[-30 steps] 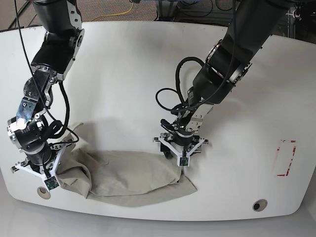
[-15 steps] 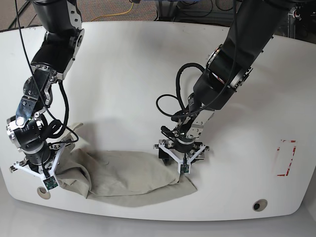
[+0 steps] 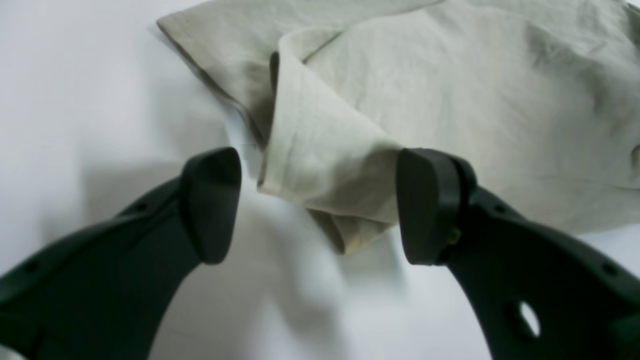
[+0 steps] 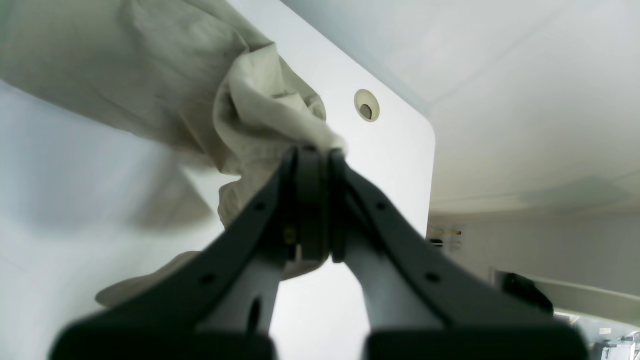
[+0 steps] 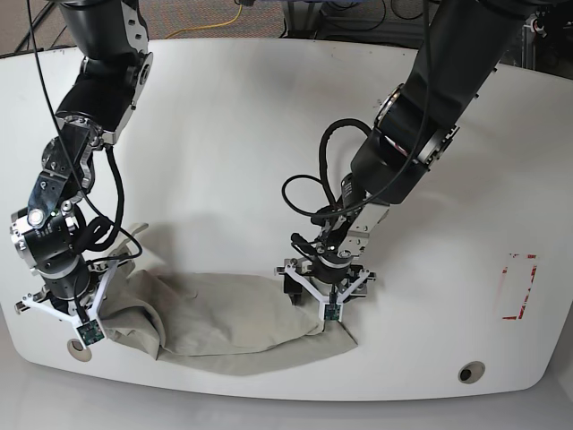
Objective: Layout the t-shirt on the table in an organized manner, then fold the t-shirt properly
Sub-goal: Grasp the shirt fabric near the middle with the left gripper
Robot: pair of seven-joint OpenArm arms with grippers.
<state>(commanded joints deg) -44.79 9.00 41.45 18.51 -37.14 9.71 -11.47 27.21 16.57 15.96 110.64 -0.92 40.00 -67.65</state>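
One t-shirt (image 5: 233,318), beige, matte and creased, lies bunched along the near edge of the one table (image 5: 233,134), a white glossy top with rounded corners. Two round grommet holes sit near that edge, one at near left (image 5: 79,350), one at near right (image 5: 471,370). One red tape rectangle (image 5: 519,287) marks the right side. The right gripper (image 4: 312,160), at the shirt's left end, is clenched on a gathered fold of cloth. The left gripper (image 3: 320,205), at the shirt's right end, stands released, its two black rounded fingertips (image 3: 212,200) straddling a folded hem corner.
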